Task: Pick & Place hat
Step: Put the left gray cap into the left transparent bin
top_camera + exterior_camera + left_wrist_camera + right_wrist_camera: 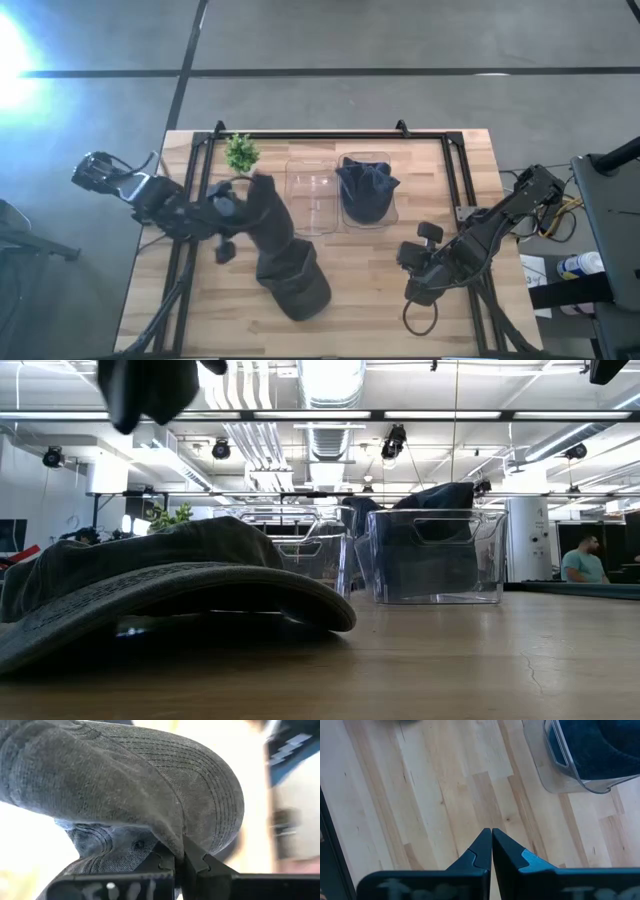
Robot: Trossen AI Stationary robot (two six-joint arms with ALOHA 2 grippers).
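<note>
A dark grey hat (285,260) lies lengthwise on the wooden table, left of the middle. In the low view (170,575) it fills the near left, with its brim (200,595) low over the table. My left gripper (247,193) is shut on a second dark hat, up above the table. It also shows in the left wrist view (179,855). My right gripper (408,258) is shut and empty over bare wood at the right, and shows in its own wrist view (491,845). A dark blue hat (366,190) sits in the right clear bin (388,215). My left gripper pinches a raised fold of the second hat's cloth (172,837) between its two fingers. The fingers come tilted from the table's left. The first hat's near brim end (300,295) stays low at the table.
Two clear bins stand side by side at the back middle, and the left one (312,205) holds nothing. A small green plant (240,152) stands at the back left. A black frame (330,135) runs along the table's edges. Bare wood lies between the arms.
</note>
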